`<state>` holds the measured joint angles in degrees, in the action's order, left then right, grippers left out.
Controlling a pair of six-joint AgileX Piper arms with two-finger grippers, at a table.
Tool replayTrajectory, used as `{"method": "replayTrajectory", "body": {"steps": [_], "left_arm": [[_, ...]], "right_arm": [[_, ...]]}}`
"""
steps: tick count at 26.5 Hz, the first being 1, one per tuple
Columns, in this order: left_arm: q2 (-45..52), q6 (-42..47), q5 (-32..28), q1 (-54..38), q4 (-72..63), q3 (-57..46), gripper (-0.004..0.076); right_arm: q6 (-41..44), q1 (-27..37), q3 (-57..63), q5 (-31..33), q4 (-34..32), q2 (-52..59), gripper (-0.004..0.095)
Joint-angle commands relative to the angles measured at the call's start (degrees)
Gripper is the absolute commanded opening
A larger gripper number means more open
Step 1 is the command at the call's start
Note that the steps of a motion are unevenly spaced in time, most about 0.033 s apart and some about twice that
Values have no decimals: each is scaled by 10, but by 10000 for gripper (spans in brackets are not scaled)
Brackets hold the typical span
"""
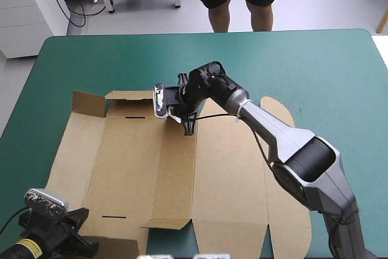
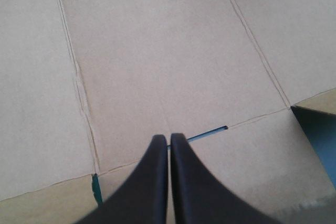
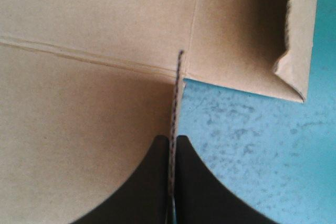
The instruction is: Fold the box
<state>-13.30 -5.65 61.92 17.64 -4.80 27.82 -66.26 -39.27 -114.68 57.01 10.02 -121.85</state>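
Near edge: left end effector (image 2: pixel 169 141), black fingers closed together on nothing, it seems, above the board. Beneath it the box (image 1: pixel 127 162), a cut sheet of brown corrugated board, lies mostly flat across the teal-green counter (image 1: pixel 321 71). Far edge: right end effector (image 3: pixel 173 141) pinched nearly closed on a raised flap (image 3: pixel 177 93), seen edge-on. Board judged light and stiff, bending only along its scored creases, so best gripped at flap edges.
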Motion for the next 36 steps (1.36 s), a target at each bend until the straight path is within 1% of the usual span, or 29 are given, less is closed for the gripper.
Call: {"method": "replayTrajectory", "body": {"steps": [1, 3, 15, 22, 24, 26, 28, 29, 30, 32, 33, 35, 36], "left_arm": [[-7, 3, -32, 0, -9, 13, -8], [-7, 3, -32, 0, -9, 13, -8], [-7, 3, -32, 0, -9, 13, -8], [-7, 3, -32, 0, -9, 13, -8], [-7, 3, -32, 0, -9, 13, -8], [-7, 3, -32, 0, -9, 13, -8], [-7, 3, -32, 0, -9, 13, -8], [-7, 3, -32, 0, -9, 13, -8], [-7, 3, -32, 0, -9, 13, -8], [-7, 3, -32, 0, -9, 13, -8], [-7, 3, -32, 0, -9, 13, -8], [-7, 3, -32, 0, -9, 13, -8], [-7, 3, -32, 0, -9, 13, -8]], "right_arm": [[-28, -5, -19, -18, 31, 32, -22], [-31, -5, -18, -17, 40, 32, -22], [-31, -5, -18, -27, 40, 32, -21], [-7, -6, -18, -48, 32, 32, -9], [16, -6, -18, -48, 18, 32, 27], [39, -6, -18, -48, 1, 33, 99], [58, -4, -18, -48, -7, 35, 195], [62, -4, -18, -46, -8, 36, 269], [65, -4, -18, -46, -11, 38, 281], [86, -4, -18, -44, -57, 48, 280], [118, 1, -18, -41, -100, 60, 281], [165, 22, -18, -40, -123, 83, 281], [178, 38, -18, -36, -123, 94, 281]]}}
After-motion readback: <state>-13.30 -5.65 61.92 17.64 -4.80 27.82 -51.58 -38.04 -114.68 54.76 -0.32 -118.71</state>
